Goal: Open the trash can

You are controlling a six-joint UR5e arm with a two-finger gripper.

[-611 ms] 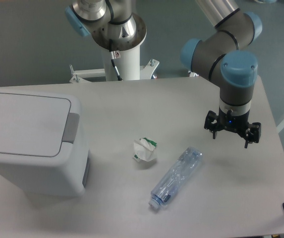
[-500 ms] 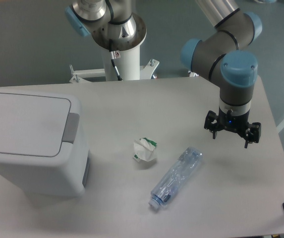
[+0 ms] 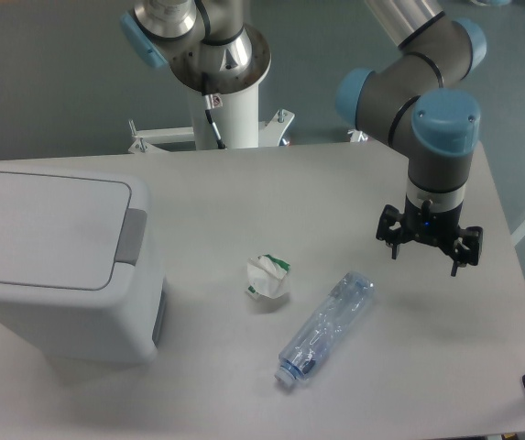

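end effector (image 3: 429,252): fingers spread, gripping nothing, pointing down above the worktop (image 3: 335,183), well right of the trash can | plastic bottle (image 3: 325,328): lying flat, between end effector and trash can, nearer the front edge | crumpled carton (image 3: 268,277): just right of the trash can | trash can (image 3: 56,261): left end of worktop, lid shut, grey latch (image 3: 133,236) on its right side

Big boxy white plastic trash can (image 3: 60,275) with round corners, sitting upright on the left side of the table. Flat lid shut, lying level on top. Grey push button on the lid's right edge. Darker grey patch on the right wall.
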